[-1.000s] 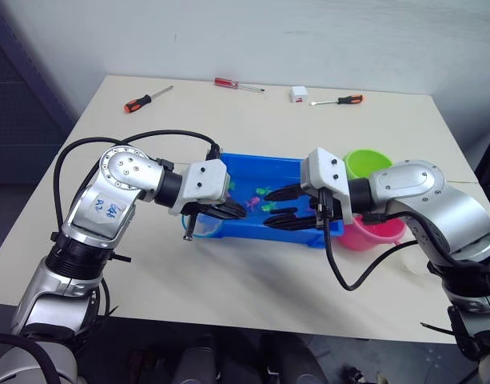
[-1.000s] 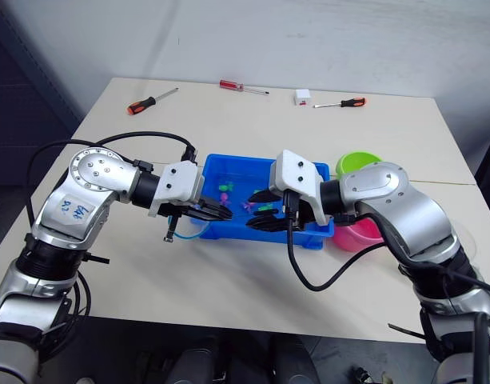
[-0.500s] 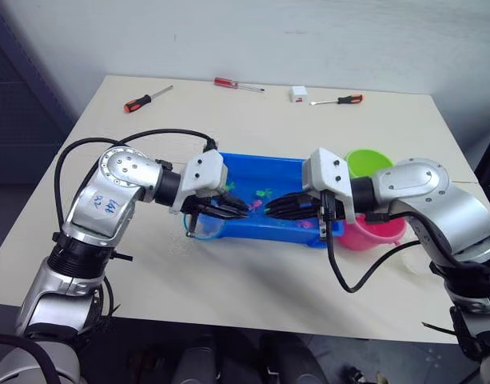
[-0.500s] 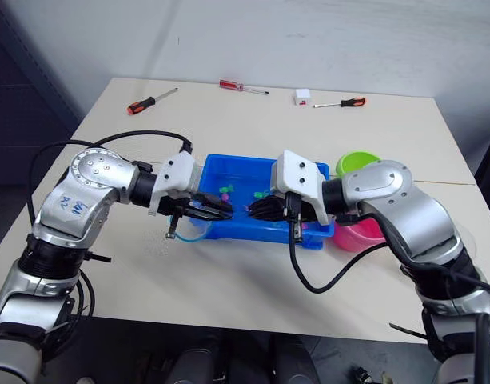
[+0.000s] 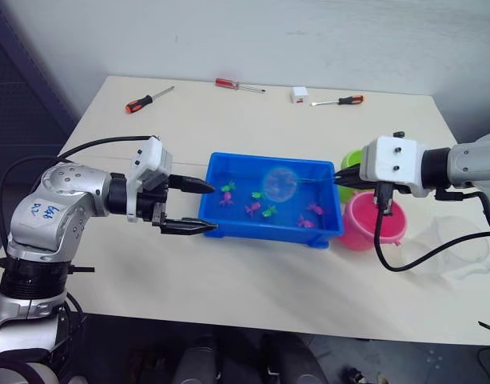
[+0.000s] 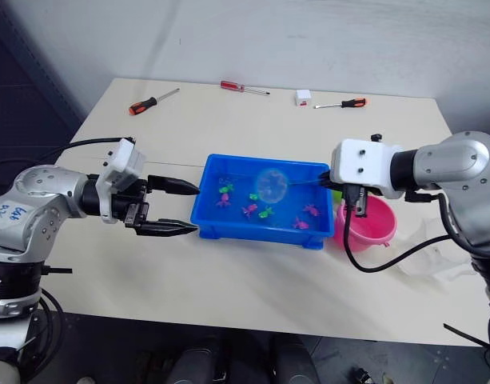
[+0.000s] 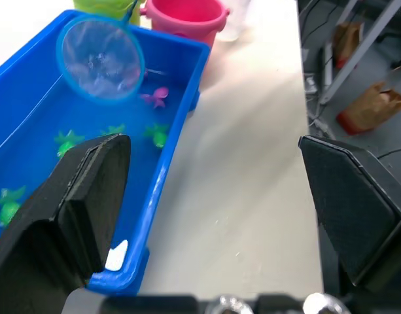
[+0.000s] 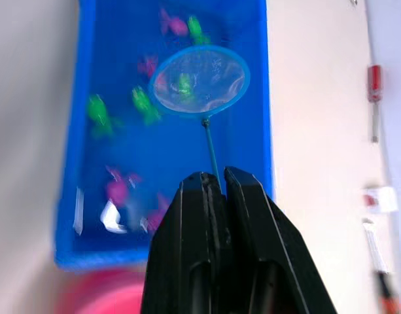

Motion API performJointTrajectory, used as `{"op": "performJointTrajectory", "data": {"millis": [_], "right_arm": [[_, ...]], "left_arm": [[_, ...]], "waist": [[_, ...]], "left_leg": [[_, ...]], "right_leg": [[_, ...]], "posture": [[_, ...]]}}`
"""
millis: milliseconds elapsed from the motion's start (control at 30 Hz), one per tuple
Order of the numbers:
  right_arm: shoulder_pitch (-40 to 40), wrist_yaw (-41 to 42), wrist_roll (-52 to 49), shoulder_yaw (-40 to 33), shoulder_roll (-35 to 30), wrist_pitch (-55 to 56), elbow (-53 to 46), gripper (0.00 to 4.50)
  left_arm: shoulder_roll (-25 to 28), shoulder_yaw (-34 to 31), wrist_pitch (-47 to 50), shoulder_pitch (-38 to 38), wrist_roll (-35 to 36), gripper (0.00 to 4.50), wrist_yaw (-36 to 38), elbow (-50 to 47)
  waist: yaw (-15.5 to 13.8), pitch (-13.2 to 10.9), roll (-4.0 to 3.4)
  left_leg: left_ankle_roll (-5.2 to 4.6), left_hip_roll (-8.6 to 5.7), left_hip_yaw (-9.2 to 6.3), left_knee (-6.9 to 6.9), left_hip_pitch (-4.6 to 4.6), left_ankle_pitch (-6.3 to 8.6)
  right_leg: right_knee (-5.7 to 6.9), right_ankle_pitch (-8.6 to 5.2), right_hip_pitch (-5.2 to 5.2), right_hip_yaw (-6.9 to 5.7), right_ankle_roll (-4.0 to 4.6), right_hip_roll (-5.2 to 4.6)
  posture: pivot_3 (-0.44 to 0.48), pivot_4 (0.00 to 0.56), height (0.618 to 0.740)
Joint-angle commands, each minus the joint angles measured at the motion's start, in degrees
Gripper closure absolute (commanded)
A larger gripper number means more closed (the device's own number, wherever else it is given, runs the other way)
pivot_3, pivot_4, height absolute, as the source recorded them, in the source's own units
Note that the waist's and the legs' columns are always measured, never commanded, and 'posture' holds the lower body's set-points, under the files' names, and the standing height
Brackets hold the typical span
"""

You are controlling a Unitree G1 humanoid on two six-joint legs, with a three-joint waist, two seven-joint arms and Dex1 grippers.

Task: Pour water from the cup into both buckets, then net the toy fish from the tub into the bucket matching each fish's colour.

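The blue tub (image 5: pixel 324 237) sits mid-table with several green and pink toy fish (image 5: pixel 251 210) in water. The net (image 5: pixel 280 182), a light blue hoop on a thin dark handle, hovers over the tub's middle. My right gripper (image 5: pixel 340 179) is shut on the handle's end, seen also in the right wrist view as the net (image 8: pixel 200 82) beyond the fingers (image 8: pixel 197 216). My left gripper (image 5: pixel 215 208) stands open and empty just left of the tub. The lime green bucket (image 5: pixel 352 162) and pink bucket (image 5: pixel 376 222) stand right of the tub. The clear cup (image 5: pixel 456 246) lies far right.
Two red-handled screwdrivers (image 5: pixel 147 99) (image 5: pixel 340 101), a third one (image 5: pixel 237 84) and a small white box (image 5: pixel 299 94) lie along the table's far edge. The right arm's black cable (image 5: pixel 388 260) hangs in front of the pink bucket.
The net passed from my left gripper to my right. The left gripper opened and drew back left; the right arm pulled right, carrying the hoop from the tub's front left to over its middle.
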State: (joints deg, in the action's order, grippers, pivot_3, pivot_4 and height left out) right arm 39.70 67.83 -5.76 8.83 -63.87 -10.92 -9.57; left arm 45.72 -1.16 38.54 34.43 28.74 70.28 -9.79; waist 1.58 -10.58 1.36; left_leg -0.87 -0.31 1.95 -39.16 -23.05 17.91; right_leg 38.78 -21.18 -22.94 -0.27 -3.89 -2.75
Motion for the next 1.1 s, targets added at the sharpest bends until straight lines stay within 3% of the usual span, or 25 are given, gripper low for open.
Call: {"op": "performJointTrajectory", "data": {"millis": [33, 167, 233, 400, 567, 867, 1100], "right_arm": [[1.37, 0.26, 4.97, -0.01, -0.84, 7.46, 3.39, 4.50], [-2.12, -1.01, -7.64, -6.32, 2.91, -17.02, -1.41, 4.50], [-4.16, -2.05, -9.80, -8.20, 3.33, -22.82, -3.61, 4.50], [-8.68, -11.89, -20.39, -17.82, 9.63, -50.47, -10.74, 4.50], [-8.08, -18.66, -28.78, -28.57, 17.26, -77.32, -15.37, 4.50], [-15.00, -39.28, -41.15, -38.31, 27.40, -81.58, -14.33, 4.50], [-15.83, -54.12, -51.10, -42.34, 29.68, -81.58, -10.69, 4.50]], "left_arm": [[-0.98, -0.34, -1.39, 0.36, 0.52, 0.07, -1.90, -1.43], [-3.05, -0.41, -0.57, 0.93, 1.81, 0.07, -4.24, -3.00], [-3.48, -0.38, -0.44, 0.75, 2.06, 0.07, -4.69, -3.35], [-3.90, 0.43, -1.32, -0.22, 2.01, 0.07, -4.52, -4.12], [-5.44, 0.86, -2.76, 1.34, 2.14, 0.07, -4.45, -2.72], [-8.10, 1.81, -3.84, 3.62, 2.00, 0.07, -4.45, -0.36], [-8.56, 2.19, -4.98, 4.05, 1.19, 0.07, -4.38, 0.64]], "waist": [[0.00, 0.00, 0.00], [0.01, 0.00, 0.00], [-0.07, 0.00, -0.01], [-0.06, 0.01, -0.01], [-0.09, 0.02, -0.03], [-0.10, 0.03, -0.05], [-0.01, 0.03, -0.06]], "left_leg": [[0.00, 0.00, 0.00, 0.00, 0.00, 0.00], [0.01, 0.00, 0.00, 0.00, 0.00, 0.00], [0.02, 0.03, -0.02, 0.00, 0.00, -0.01], [0.02, 0.03, -0.03, -0.01, 0.00, -0.01], [0.02, 0.03, -0.05, 0.01, 0.00, -0.01], [0.01, 0.00, -0.03, 0.05, -0.01, -0.01], [0.03, 0.00, 0.01, 0.06, 0.08, -0.03]], "right_leg": [[0.01, 0.00, 0.00, 0.00, 0.00, 0.00], [0.12, 0.00, 0.00, 0.01, 0.00, 0.00], [0.24, 0.00, 0.01, -0.02, 0.00, 0.01], [0.22, 0.00, 0.06, -0.03, 0.00, 0.00], [0.24, 0.00, 0.07, -0.03, 0.00, 0.00], [0.20, 0.00, 0.08, -0.02, 0.00, 0.01], [0.27, 0.00, 0.09, 0.04, 0.00, 0.02]], "posture": [[0.000, 0.150, 0.740], [0.000, 0.150, 0.740], [0.000, 0.150, 0.740], [0.000, 0.150, 0.740], [0.000, 0.150, 0.740], [0.000, 0.150, 0.740], [0.000, 0.150, 0.740]]}}
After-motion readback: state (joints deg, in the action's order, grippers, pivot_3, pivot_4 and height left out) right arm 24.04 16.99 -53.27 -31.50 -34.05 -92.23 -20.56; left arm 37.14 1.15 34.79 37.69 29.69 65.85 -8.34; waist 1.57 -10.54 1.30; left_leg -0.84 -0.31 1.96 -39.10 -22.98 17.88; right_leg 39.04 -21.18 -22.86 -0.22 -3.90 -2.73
